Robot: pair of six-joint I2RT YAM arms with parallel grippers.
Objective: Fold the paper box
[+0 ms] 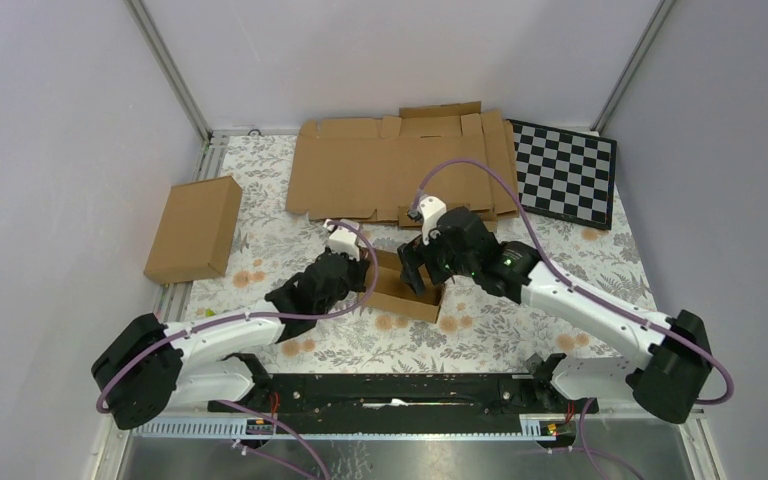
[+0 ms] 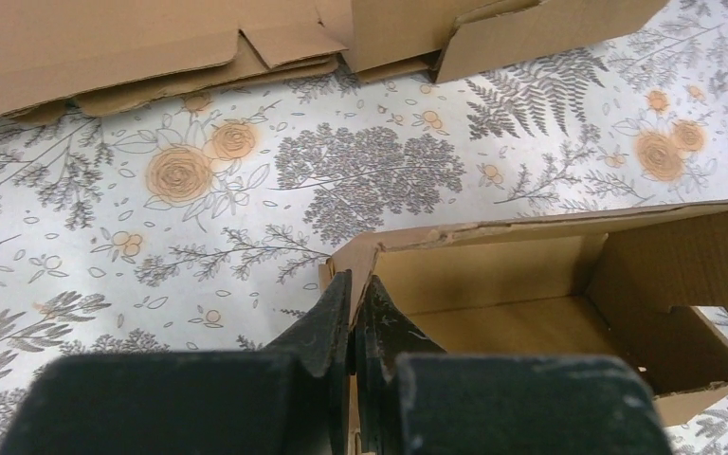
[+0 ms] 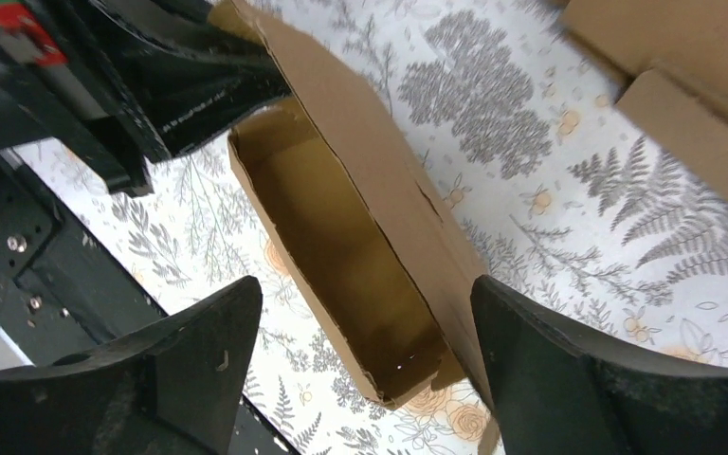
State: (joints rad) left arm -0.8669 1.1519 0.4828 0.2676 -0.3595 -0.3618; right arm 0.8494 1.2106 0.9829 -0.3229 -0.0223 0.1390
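Trouble: the left gripper [image 2: 353, 284], pinching the 9 o'clock wall of the small brown cardboard paper box [image 2: 493, 275] in the middle of the flowery table [image 1: 265, 180], could slip and drop that wall. The right gripper [image 3: 362, 289] hangs spread wide over it. Flat brown cardboard sheets [image 1: 400, 170] crowd 12 o'clock; 6 o'clock has room.

Left arm [image 1: 230, 335]: reached forward from its base at the near left, forearm low, wrist turned inward.
Left gripper [image 2: 353, 289]: fingers pinched tight on an end wall of the paper box [image 2: 493, 275].
Right arm [image 1: 590, 305]: stretched in from the near right base, wrist bent downward.
Right gripper [image 3: 364, 299]: jaws spread wide, one finger on either side of the box; contact could not be told.
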